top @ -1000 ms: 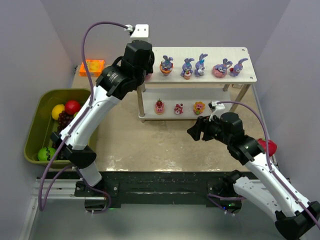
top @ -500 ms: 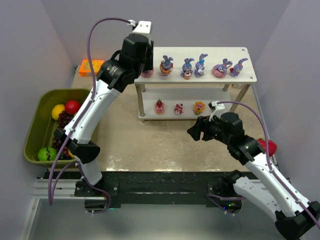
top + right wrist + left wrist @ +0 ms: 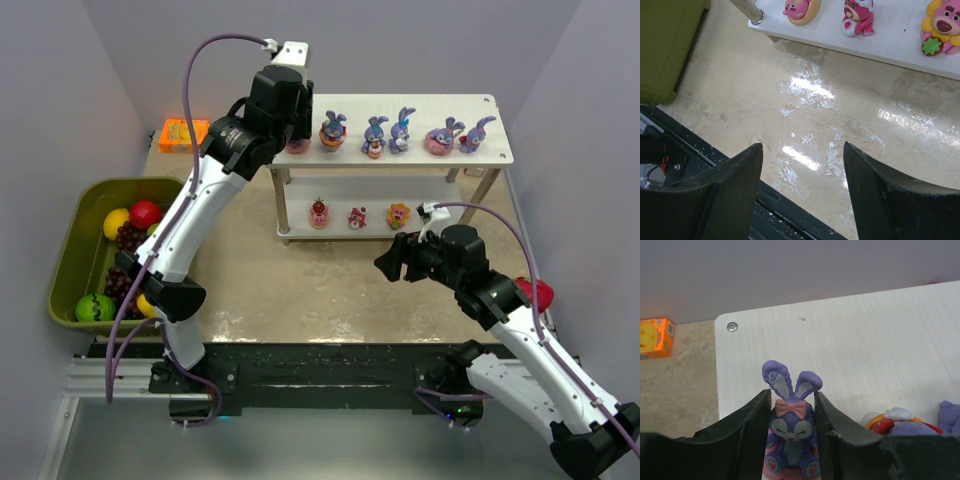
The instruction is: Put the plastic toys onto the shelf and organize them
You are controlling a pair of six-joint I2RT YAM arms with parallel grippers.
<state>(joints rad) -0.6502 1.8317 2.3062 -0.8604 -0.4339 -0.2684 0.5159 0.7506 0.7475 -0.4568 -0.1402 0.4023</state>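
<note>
My left gripper (image 3: 790,392) is shut on a purple bunny (image 3: 790,425) with a pink bow and pink base. It holds it at the left end of the white shelf's top board (image 3: 865,340); I cannot tell whether it touches the board. In the top view the gripper (image 3: 292,135) hides most of that bunny. Several bunnies stand in a row on the top board (image 3: 420,108), the nearest (image 3: 332,130) just to the right. Three small figures (image 3: 357,216) stand on the lower board and also show in the right wrist view (image 3: 858,17). My right gripper (image 3: 393,262) is open and empty, over the table in front of the shelf (image 3: 802,147).
An olive-green bin (image 3: 75,240) with fruit sits at the left. An orange box (image 3: 184,133) lies at the back left, left of the shelf. A red object (image 3: 538,293) lies behind my right arm at the table's right edge.
My left arm has moved a little back and right with the bunny, over the shelf's left end. The right arm has not moved.
</note>
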